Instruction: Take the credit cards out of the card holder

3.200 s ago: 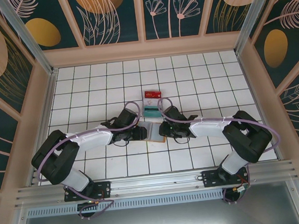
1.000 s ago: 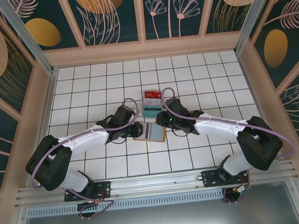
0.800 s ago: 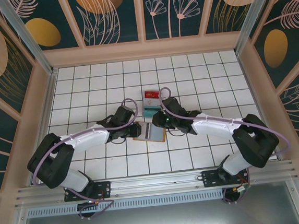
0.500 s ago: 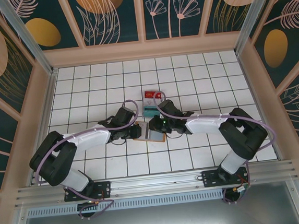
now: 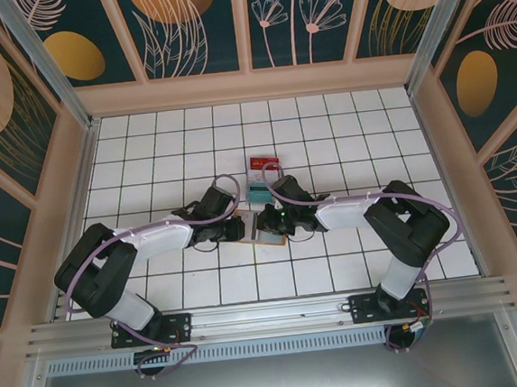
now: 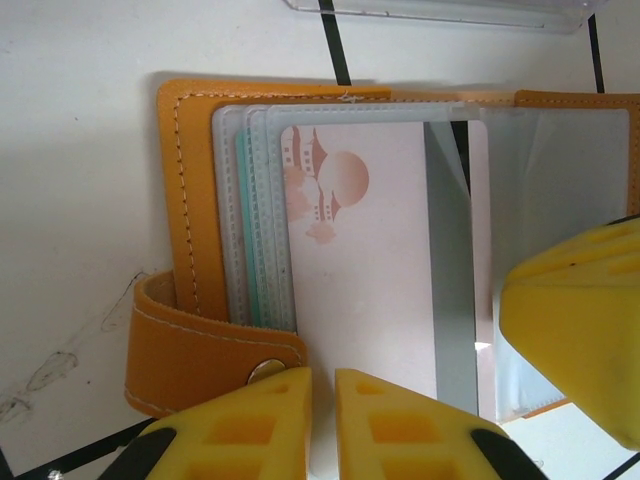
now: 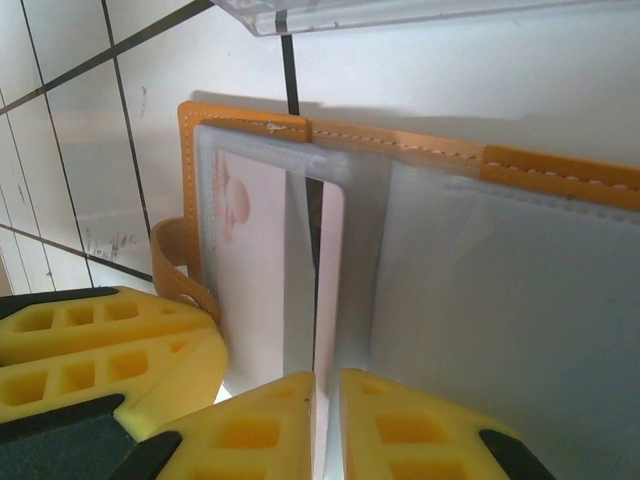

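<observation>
The orange-tan card holder point(image 5: 266, 233) lies open on the white tiles between my two grippers. Its clear sleeves point(image 6: 255, 200) fan out, and a pale pink card point(image 6: 370, 260) with a sun-and-pagoda print lies on top. My left gripper point(image 6: 323, 375) is nearly shut, its tips resting on the holder beside the snap strap point(image 6: 200, 345). My right gripper point(image 7: 327, 378) is nearly shut around the raised edge of the pink card point(image 7: 332, 270) at the holder's point(image 7: 400, 135) fold. In the top view the left gripper point(image 5: 241, 227) and the right gripper point(image 5: 265, 222) nearly touch.
A red card point(image 5: 264, 163) and a teal card point(image 5: 259, 192) lie on the tiles just beyond the holder. A clear flat edge point(image 6: 430, 8) shows right behind the holder. Walls ring the tiled floor point(image 5: 344, 141).
My right gripper has swung left from the holder's right edge onto its middle and nearly shut around the pink card. The left gripper has stayed on the holder.
</observation>
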Tool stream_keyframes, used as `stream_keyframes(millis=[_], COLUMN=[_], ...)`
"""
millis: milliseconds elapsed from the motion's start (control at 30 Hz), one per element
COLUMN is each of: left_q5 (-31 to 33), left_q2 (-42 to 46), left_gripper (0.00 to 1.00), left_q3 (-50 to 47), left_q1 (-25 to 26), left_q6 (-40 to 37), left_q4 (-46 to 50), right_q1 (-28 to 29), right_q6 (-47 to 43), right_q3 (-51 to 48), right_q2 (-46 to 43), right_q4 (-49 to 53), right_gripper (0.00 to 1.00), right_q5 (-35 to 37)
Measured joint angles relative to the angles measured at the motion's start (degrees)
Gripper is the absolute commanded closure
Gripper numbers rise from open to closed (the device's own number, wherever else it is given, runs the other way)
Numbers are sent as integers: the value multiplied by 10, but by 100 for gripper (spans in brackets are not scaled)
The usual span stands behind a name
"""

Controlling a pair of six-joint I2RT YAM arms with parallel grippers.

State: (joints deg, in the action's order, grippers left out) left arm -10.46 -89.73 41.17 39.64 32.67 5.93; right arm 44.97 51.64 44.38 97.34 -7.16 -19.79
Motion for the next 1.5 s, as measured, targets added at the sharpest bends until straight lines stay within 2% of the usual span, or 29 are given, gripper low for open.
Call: stream_keyframes(millis=[333, 467, 500, 800, 1167, 1200, 1300, 1500], left_q5=[-9, -11, -10, -8, -8, -8, -9, -11], left_q2=[-3, -5, -5, -8, -11, -11, -11, -11], left_gripper=[84, 86, 87, 95, 95, 95, 94, 94], left_q3=[0, 0, 0, 0, 2, 2, 2, 2], left_q1=[0, -1, -2, -3, -3, -3, -3, -3], left_q6=[0, 0, 0, 4, 4, 4, 4, 4], left_q4=[-6, -6, -6, -7, -10, -10, -10, -10], right_q1=[-3, -4, -4, -12, -26, -26, -26, -26], right_q6=[0, 0, 2, 0, -1, -1, 0, -2], right_q3=[3, 3, 3, -1, -28, -28, -28, -27], right_q2=[16, 16, 16, 12, -11, -12, -12, -12], right_q4=[-4, -4, -4, -6, -4, -5, -12, -32], right_gripper=[86, 99, 100, 100, 100, 98, 83, 81], right_q5=[-14, -17, -17, -18, -17, -17, -18, -22])
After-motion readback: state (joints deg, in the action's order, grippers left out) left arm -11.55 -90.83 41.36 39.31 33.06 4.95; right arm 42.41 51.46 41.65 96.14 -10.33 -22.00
